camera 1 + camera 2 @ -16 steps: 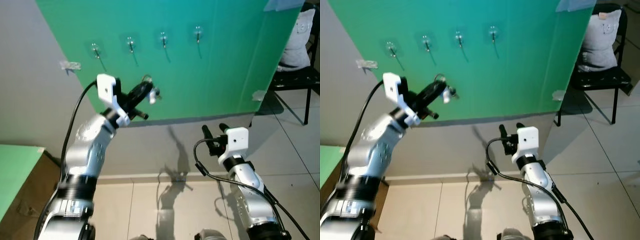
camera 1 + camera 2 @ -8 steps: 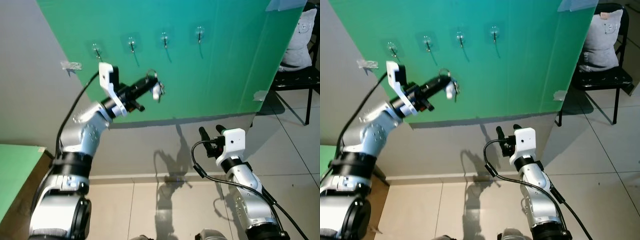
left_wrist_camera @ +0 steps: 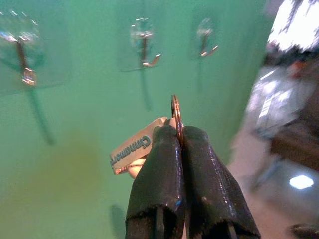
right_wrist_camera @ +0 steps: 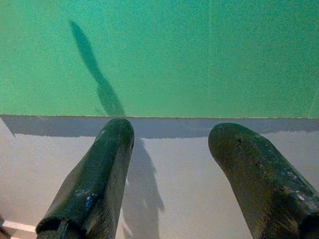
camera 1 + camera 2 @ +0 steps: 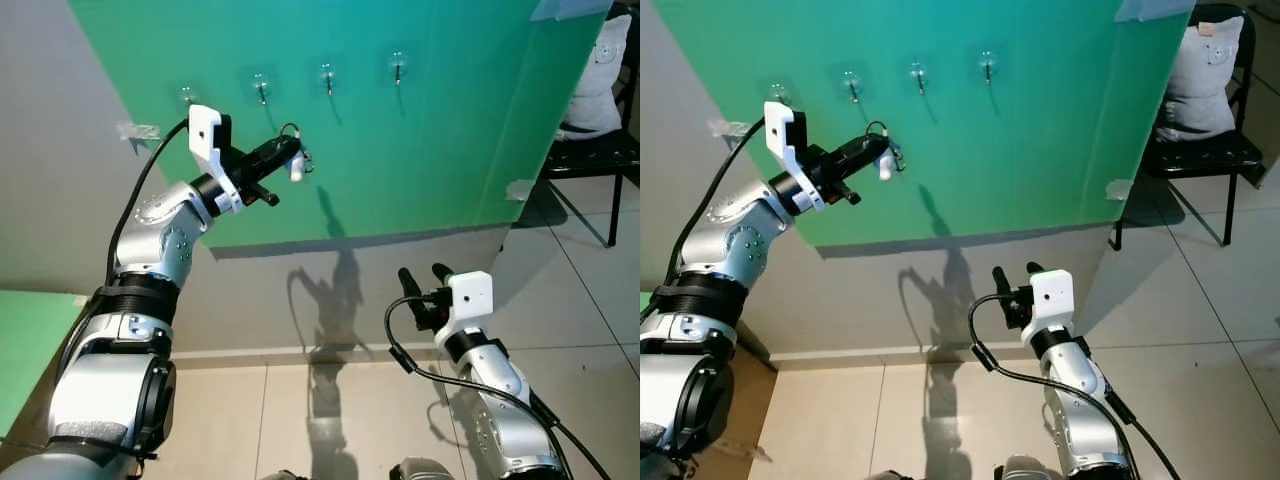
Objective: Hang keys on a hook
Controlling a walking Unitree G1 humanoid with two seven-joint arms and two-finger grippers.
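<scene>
Gripping the keys (image 5: 293, 160) by the ring, the left end effector (image 5: 283, 156) was raised near the green panel (image 5: 450, 120), fingers pinched tight, just below the row of four hooks (image 5: 261, 86). In the eye views the ring sat below and slightly right of the 2nd hook from the left, w/ a white tag dangling. The right end effector (image 5: 427, 282) hung low by the grey wall (image 5: 400, 270), fingers apart, holding nothing.

Left wrist view: both fingers (image 3: 162, 169) were clamped on the key ring (image 3: 175, 112), ring edge-on and standing up past the tips; a tag w/ print (image 3: 134, 149) stuck out sideways. Hooks showed ahead, blurred. Judgement: doing this well meant lifting so the ring's opening cleared a hook tip, pushing in, then lowering before letting go; edge-on ring prob needs a twist so the hole faces the prong.

Right wrist view: two spread fingers (image 4: 94, 184) pointed at panel bottom and wall, nothing btwn them.

Around: a black chair (image 5: 1205, 150) w/ a grey cushion (image 5: 1200, 85) far right, tiled floor (image 5: 1200, 340). Nothing blocked the hooks.
</scene>
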